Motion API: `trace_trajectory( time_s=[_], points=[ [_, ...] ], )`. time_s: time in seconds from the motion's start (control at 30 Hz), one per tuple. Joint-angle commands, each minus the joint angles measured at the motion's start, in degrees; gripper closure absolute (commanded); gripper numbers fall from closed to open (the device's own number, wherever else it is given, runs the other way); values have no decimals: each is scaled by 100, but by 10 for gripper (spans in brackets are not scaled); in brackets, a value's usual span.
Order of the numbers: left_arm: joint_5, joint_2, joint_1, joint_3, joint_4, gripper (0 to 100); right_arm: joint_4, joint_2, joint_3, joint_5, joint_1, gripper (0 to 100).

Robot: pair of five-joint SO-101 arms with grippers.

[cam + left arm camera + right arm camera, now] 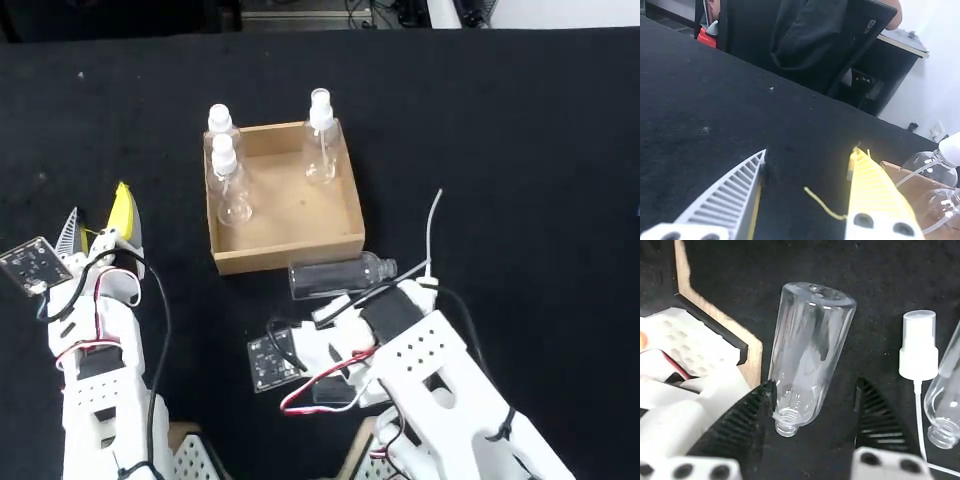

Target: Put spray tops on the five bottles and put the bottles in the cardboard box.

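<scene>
Three capped bottles [322,140] stand inside the cardboard box [290,252]; just outside it, one uncapped bottle [810,345] lies within the open right claw [815,385], ungripped; left claw [809,151] open, empty.

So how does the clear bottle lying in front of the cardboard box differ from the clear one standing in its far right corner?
Pose: the lying clear plastic bottle is on its side; the standing clear plastic bottle is upright.
Top: the lying bottle's neck is bare; the standing one wears a white spray top.
Place: the lying one is outside the brown cardboard box; the standing one is inside.
Both look clear and empty.
</scene>
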Motion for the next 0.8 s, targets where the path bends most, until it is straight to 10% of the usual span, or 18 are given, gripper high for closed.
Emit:
trace_trajectory(
  time_s=[0.0,0.77],
  points=[
    [9,26,-57,4,26,759,-246,259,22,44,-97,771],
    [-35,26,-57,22,26,759,-2303,1569,1174,-651,-62,776]
  ],
)
